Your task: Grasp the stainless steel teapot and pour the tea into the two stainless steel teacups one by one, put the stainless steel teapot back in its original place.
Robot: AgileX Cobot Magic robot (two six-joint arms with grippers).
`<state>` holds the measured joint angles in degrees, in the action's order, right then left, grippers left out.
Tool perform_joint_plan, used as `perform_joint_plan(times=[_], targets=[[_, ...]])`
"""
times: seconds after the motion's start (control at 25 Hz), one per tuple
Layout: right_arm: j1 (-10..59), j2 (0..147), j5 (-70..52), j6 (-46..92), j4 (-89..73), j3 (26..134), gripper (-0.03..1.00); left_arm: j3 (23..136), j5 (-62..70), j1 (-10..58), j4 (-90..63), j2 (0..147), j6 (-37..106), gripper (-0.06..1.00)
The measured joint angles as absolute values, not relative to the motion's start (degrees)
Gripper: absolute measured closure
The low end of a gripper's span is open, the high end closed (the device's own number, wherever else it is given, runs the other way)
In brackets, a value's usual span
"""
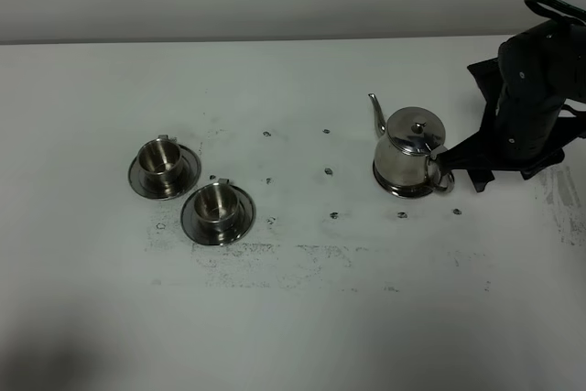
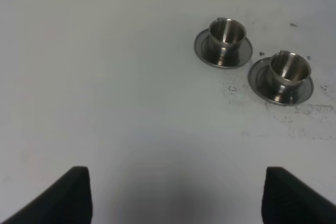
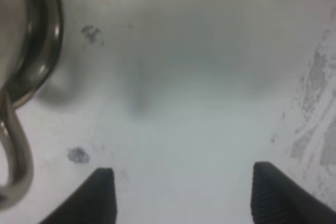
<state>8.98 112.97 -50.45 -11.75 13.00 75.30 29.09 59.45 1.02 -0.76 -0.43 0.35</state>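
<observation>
Teacups [image 2: 227,31] on saucers [image 2: 202,52] — teapot [image 1: 412,148] lidded

High and left-wrist views share cups [image 1: 163,160]; right wrist probably hugs teapot [image 3: 44,35].

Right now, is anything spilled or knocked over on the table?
No spill that I can see. The teapot stands upright, and the back teacup and the front teacup stand straight too. The only odd thing is the white table: it has dark smudges and specks between cups and pot.
</observation>
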Motion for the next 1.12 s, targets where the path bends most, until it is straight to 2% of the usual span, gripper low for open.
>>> perform_joint_plan(times=[0.4, 1.12], targets=[[9.56, 112.38, -40.71, -11.75, 12.98, 71.93, 0.44, 29.09, 59.45, 1.02, -0.76, -0.43, 0.40, 0.30], [10.72, 112.38, -40.54, -11.75, 11.13, 71.27, 0.44, 29.09, 59.45, 1.02, -0.76, -0.43, 0.45, 0.30]])
